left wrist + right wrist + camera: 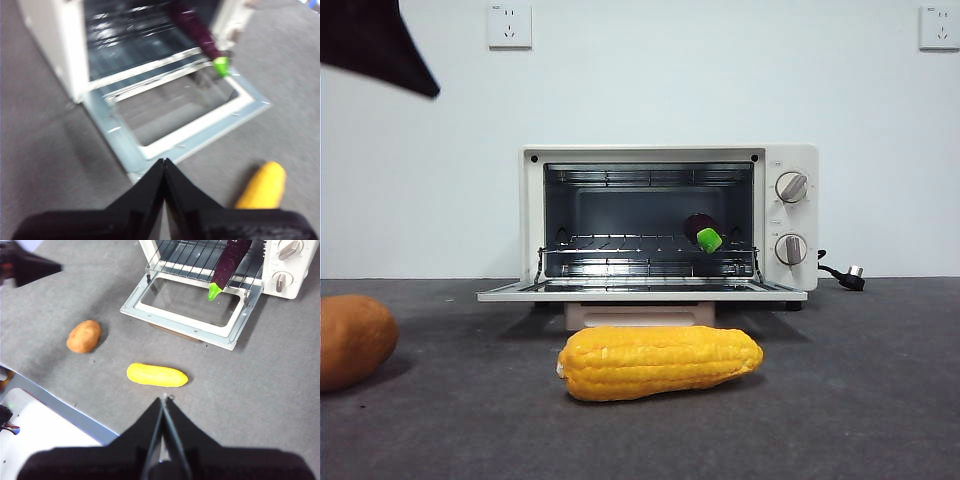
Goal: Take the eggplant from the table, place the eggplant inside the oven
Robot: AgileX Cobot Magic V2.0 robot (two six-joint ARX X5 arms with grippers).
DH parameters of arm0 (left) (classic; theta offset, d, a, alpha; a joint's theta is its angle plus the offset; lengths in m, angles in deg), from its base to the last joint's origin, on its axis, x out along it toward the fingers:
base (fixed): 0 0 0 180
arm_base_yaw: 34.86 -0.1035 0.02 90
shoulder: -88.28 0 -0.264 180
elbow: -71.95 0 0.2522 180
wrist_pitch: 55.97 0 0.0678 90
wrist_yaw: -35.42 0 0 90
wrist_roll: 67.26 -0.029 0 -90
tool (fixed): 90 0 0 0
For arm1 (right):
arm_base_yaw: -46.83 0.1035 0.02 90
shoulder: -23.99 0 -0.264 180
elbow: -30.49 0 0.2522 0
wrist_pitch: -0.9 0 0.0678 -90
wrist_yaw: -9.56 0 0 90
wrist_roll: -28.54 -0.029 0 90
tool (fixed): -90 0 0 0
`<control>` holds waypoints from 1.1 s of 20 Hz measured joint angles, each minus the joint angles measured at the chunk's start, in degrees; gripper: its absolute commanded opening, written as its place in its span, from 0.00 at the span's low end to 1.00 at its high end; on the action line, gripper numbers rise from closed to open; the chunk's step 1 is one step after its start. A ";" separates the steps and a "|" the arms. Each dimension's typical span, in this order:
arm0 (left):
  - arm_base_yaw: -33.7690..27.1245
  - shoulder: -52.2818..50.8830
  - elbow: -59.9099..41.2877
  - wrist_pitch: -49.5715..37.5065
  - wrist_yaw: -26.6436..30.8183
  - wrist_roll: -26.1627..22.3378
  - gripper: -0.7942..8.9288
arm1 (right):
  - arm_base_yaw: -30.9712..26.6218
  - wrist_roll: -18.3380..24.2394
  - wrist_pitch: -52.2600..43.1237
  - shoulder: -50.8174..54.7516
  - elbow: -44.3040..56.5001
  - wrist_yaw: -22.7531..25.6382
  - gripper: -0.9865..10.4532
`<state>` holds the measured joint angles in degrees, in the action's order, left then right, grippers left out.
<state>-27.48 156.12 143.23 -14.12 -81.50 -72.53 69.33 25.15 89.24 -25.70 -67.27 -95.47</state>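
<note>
The eggplant (230,262) lies lengthwise on the oven (669,222) rack w/ green stem poking toward the dropped door (job looks done); both grippers, left (164,165) & right (164,402), are pinched closed, holding nothing, clear of the oven.

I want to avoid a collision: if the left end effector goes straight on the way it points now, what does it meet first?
Probably the oven's open door: the shut left end effector points at its near frame, the eggplant lying beyond on the rack. Depth is unclear.

I get even, bright light; soft shadows under the corn cob (660,362). My left wrist view is motion-blurred, glare streaking the oven (65,45) interior.
</note>
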 measured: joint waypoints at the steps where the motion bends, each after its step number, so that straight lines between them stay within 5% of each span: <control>1: -2.10 2.47 0.00 -0.96 -1.77 0.33 0.08 | 0.00 0.00 0.83 0.74 0.00 0.00 0.08; 7: -7.23 18.67 0.00 -5.60 -8.52 1.53 0.08 | 0.00 0.02 2.80 5.07 0.00 0.00 0.08; 22: -0.42 40.17 0.00 -21.44 -10.10 4.39 0.07 | 0.00 0.00 2.89 5.95 0.00 0.00 0.08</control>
<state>-27.90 196.29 143.23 -35.56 -91.60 -68.14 69.33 25.15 92.13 -19.76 -67.27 -95.47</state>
